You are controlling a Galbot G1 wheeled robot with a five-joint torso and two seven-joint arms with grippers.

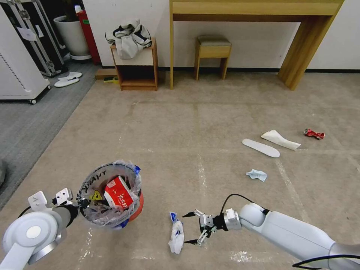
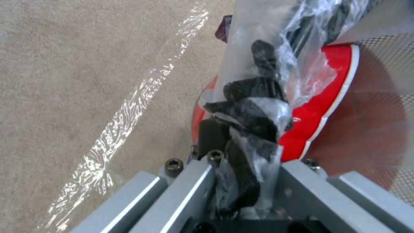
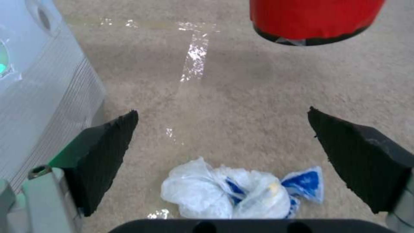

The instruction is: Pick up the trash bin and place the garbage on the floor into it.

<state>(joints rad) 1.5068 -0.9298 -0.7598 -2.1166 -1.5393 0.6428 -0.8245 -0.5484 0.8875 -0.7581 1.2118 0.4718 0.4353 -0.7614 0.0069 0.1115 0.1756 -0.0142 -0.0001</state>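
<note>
I have the beige carpet floor point(image 1: 210, 123) spread out ahead of me, crossed by pale tape lines, and I'll place everything against the red trash bin point(image 1: 112, 195), which I see lifted clear of the carpet: from the right wrist camera its red base point(image 3: 315, 19) hangs above the pile with a shadow beneath it. My left gripper point(image 1: 80, 203) is closed on the bin's rim at the side nearest my left arm, its black fingers point(image 2: 241, 110) pinching the clear printed liner against the red wall. Inside the bin lies a red-and-white carton point(image 1: 119, 193), tilted. Well off from the bin, far out to its right, lie the flat white slipper point(image 1: 260, 147), a crumpled white tissue point(image 1: 280, 139) just beyond it, and a crushed red drink can point(image 1: 314, 133) farther right again; a small pale-blue wrapper point(image 1: 257, 174) sits nearer the bin than those three. Just to the bin's right, on the carpet, lies a white-and-blue wrapper point(image 1: 176, 232), and my right gripper point(image 1: 191, 228) hovers beside it with its jaws spread wide, the wrapper point(image 3: 241, 192) sitting low between the two black pads point(image 3: 108, 155) and untouched.
</note>
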